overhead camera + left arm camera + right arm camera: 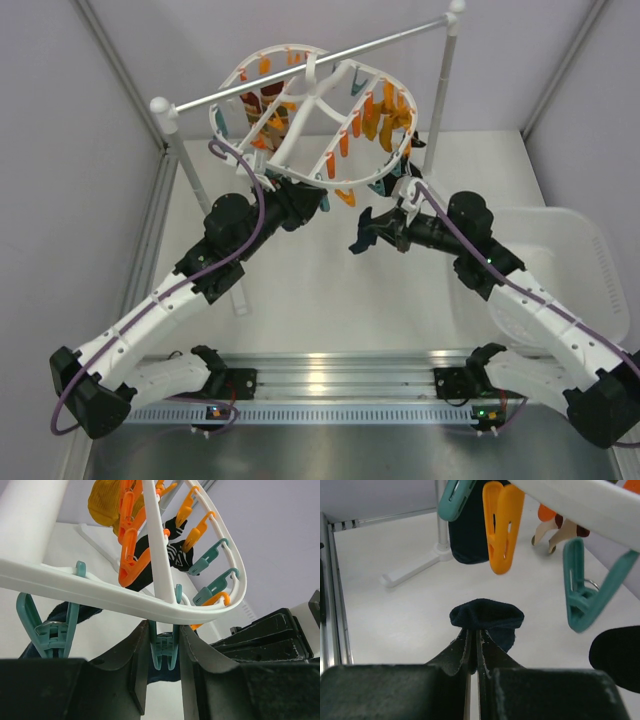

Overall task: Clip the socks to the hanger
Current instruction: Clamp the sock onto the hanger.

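Note:
The white oval hanger (322, 100) hangs from the rod, with orange and teal clips round its ring (100, 592). My left gripper (164, 632) reaches up under the ring and is shut on a teal clip (164, 652), one finger pressing each handle. In the top view the left gripper (318, 200) sits below the hanger's near edge. My right gripper (475, 632) is shut on a bunched dark teal-navy sock (487, 616) (363, 236), held above the table just right of the left gripper. Another dark sock (467, 540) hangs from a teal clip on the ring.
The white-and-metal rod stand (300, 62) carries the hanger, with its posts at left (190, 180) and right (447, 75). A mustard sock (105, 502) and a striped sock (175, 555) hang on clips. A white bin (575, 255) sits at the right. An orange clip (502, 527) and a teal clip (582, 595) dangle near the right gripper.

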Robot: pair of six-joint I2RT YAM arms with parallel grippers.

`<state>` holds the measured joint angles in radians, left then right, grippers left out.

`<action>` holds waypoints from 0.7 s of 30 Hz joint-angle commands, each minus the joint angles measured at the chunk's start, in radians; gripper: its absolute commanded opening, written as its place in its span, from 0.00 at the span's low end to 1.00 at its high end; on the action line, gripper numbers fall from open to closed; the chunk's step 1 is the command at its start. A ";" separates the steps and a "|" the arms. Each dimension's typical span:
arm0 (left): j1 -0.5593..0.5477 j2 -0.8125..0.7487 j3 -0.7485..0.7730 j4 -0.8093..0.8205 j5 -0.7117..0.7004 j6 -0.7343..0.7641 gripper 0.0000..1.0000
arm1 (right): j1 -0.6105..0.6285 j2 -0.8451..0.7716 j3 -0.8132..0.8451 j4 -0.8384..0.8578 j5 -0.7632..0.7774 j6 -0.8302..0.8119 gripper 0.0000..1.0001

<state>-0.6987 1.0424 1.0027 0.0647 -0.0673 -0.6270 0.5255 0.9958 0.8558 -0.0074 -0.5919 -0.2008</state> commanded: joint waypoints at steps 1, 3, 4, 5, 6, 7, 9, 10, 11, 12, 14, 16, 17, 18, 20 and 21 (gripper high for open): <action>0.015 -0.008 -0.009 0.081 -0.012 -0.028 0.00 | 0.086 0.026 0.022 0.178 0.118 0.055 0.00; 0.013 -0.007 -0.010 0.081 -0.012 -0.033 0.00 | 0.109 0.047 0.023 0.205 0.139 0.060 0.00; 0.013 -0.005 -0.009 0.084 -0.011 -0.034 0.00 | 0.129 0.055 0.029 0.210 0.142 0.063 0.00; 0.015 -0.004 -0.009 0.089 -0.009 -0.036 0.00 | 0.134 0.069 0.031 0.211 0.142 0.063 0.00; 0.015 -0.002 -0.013 0.090 -0.006 -0.037 0.00 | 0.140 0.075 0.034 0.219 0.145 0.066 0.00; 0.015 -0.005 -0.013 0.092 -0.006 -0.037 0.00 | 0.149 0.081 0.037 0.227 0.149 0.075 0.00; 0.015 -0.002 -0.018 0.093 -0.006 -0.039 0.00 | 0.159 0.099 0.043 0.245 0.150 0.083 0.00; 0.015 -0.004 -0.021 0.095 -0.008 -0.039 0.00 | 0.171 0.104 0.049 0.247 0.153 0.084 0.00; 0.015 -0.005 -0.022 0.096 -0.008 -0.040 0.00 | 0.175 0.113 0.054 0.248 0.155 0.083 0.00; 0.015 -0.002 -0.024 0.096 -0.006 -0.040 0.00 | 0.179 0.116 0.058 0.248 0.158 0.083 0.00; 0.015 -0.004 -0.027 0.098 -0.006 -0.042 0.00 | 0.186 0.124 0.066 0.254 0.159 0.083 0.00; 0.015 -0.001 -0.027 0.101 -0.008 -0.042 0.00 | 0.191 0.129 0.071 0.260 0.159 0.093 0.00; 0.013 -0.001 -0.029 0.101 -0.006 -0.042 0.00 | 0.194 0.133 0.072 0.271 0.159 0.098 0.00; 0.015 0.002 -0.030 0.101 -0.005 -0.046 0.00 | 0.194 0.135 0.075 0.274 0.159 0.106 0.00; 0.013 0.001 -0.030 0.106 -0.003 -0.045 0.00 | 0.199 0.139 0.078 0.285 0.158 0.121 0.00; 0.015 0.001 -0.030 0.104 -0.002 -0.048 0.00 | 0.200 0.141 0.081 0.285 0.158 0.129 0.00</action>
<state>-0.6952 1.0428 0.9810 0.1059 -0.0494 -0.6579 0.7013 1.1336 0.8757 0.1856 -0.4389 -0.1085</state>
